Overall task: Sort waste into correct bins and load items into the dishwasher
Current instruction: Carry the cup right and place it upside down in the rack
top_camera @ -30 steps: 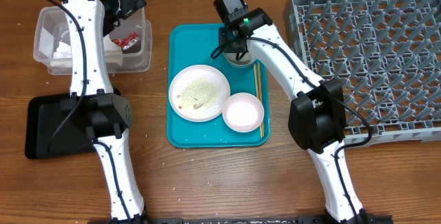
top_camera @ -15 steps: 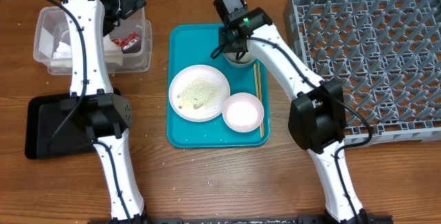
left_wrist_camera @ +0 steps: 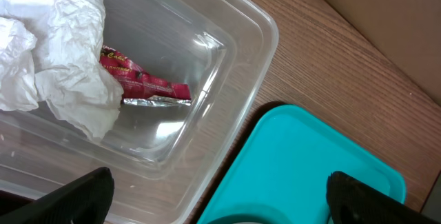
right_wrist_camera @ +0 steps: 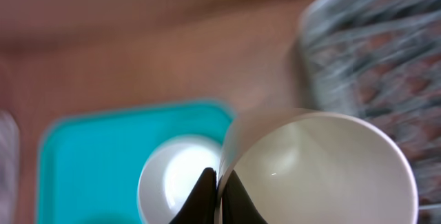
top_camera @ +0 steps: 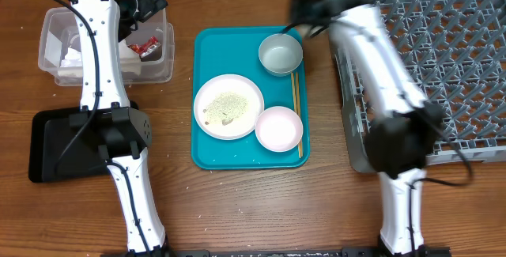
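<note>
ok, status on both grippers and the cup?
Right gripper shut on white cup rim, cup held up between teal tray and dish rack. Left gripper open, over clear tub. Bowl on tray below, apart from cup; nothing seen blocking.

Two bowls (top_camera: 281, 54), one plate (top_camera: 228, 106), one cup (right_wrist_camera: 324, 169) — one chopstick pair (top_camera: 296, 103), one napkin (left_wrist_camera: 62, 65), one wrapper (left_wrist_camera: 145, 86).

Noted crumpled white napkin (left_wrist_camera: 55, 52) and red snack wrapper (left_wrist_camera: 141, 86) lying in clear tub (left_wrist_camera: 265, 34). Saw rice (top_camera: 225, 107) strewn on white plate (top_camera: 249, 91), two upright bowls (top_camera: 280, 54) and paired chopsticks (top_camera: 296, 107) beside it on teal tray (top_camera: 207, 43). Found white cup (right_wrist_camera: 324, 169) pinched at rim in right gripper (right_wrist_camera: 216, 186).
</note>
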`<state>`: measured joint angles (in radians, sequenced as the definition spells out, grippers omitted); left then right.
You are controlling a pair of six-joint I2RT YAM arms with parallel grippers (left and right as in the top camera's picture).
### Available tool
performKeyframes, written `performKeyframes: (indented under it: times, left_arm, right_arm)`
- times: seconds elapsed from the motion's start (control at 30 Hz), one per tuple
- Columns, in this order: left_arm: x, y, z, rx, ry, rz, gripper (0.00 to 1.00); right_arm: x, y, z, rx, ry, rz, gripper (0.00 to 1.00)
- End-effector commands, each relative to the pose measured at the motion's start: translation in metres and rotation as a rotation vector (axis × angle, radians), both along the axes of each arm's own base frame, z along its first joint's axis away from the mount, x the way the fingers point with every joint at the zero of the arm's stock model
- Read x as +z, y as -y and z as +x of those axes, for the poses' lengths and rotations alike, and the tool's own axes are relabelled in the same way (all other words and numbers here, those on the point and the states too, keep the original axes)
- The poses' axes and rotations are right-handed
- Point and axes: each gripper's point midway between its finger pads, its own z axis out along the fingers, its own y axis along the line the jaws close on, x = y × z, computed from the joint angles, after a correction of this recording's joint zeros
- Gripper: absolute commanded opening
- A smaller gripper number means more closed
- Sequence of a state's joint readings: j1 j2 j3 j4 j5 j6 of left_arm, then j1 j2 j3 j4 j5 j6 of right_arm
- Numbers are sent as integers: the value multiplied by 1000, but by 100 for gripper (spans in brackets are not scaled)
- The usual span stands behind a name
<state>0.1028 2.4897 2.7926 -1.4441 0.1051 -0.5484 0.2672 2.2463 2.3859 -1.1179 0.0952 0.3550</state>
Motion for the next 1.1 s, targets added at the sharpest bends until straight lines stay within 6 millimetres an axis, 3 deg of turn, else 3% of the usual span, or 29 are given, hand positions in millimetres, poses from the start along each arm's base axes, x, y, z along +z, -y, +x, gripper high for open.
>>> performKeyframes:
  times: [0.0, 0.1, 0.23, 0.4, 0.57, 0.77, 1.07]
  left_arm:
    - [12, 1, -1, 1, 26, -6, 100]
    - [12, 1, -1, 2, 26, -6, 100]
    - [12, 1, -1, 2, 26, -6, 100]
    - [12, 1, -1, 1, 26, -6, 100]
    - [12, 1, -1, 1, 26, -6, 100]
    - [12, 1, -1, 1, 26, -6, 100]
    - [12, 1, -1, 2, 26, -6, 100]
  right_arm:
    - [56, 56, 1, 4, 80, 140, 4]
    - [60, 89, -2, 61, 53, 364, 4]
    - [83, 140, -11, 204, 136, 600, 4]
    - [76, 214, -14, 150, 215, 676, 4]
    - [63, 227, -22, 251, 276, 835, 4]
    - [21, 237, -12, 166, 257, 932, 4]
    - [-19, 252, 2, 20, 251, 930, 4]
